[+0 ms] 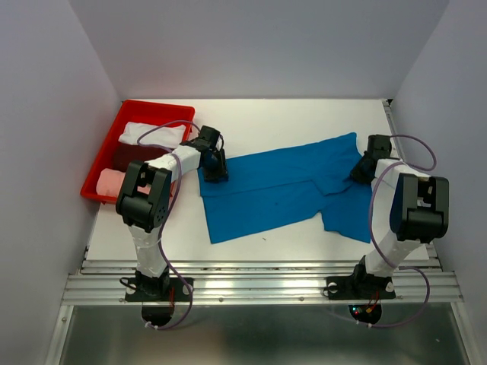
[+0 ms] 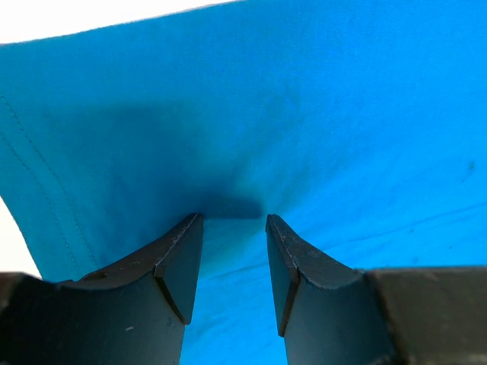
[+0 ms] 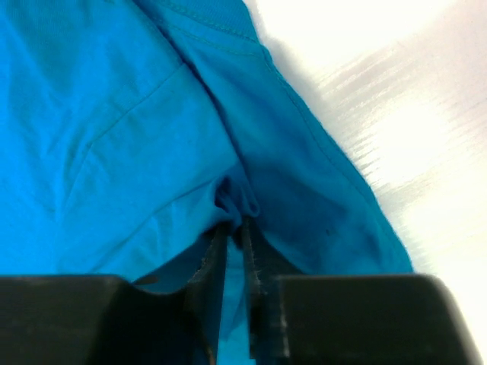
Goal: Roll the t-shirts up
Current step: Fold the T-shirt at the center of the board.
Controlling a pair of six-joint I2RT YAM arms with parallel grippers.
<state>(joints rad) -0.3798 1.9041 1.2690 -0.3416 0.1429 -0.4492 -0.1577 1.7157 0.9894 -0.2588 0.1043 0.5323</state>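
Right gripper (image 3: pixel 234 222) is pinched shut on a fold of the blue t-shirt (image 1: pixel 281 190), at the end far from the red tray (image 1: pixel 160 105). Left gripper (image 2: pixel 234 220): jaws apart, tips down on the tray-side edge. The blue t-shirt lies partly folded just beside the tray. Looks like a pre-roll grab. Next: left must close on cloth before any lift.

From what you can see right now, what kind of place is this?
Probably a robot test cell in a lab. Plain white walls box in the table, the left arm and right arm are bolted to a metal rail, and a blue t-shirt lies near a red tray.
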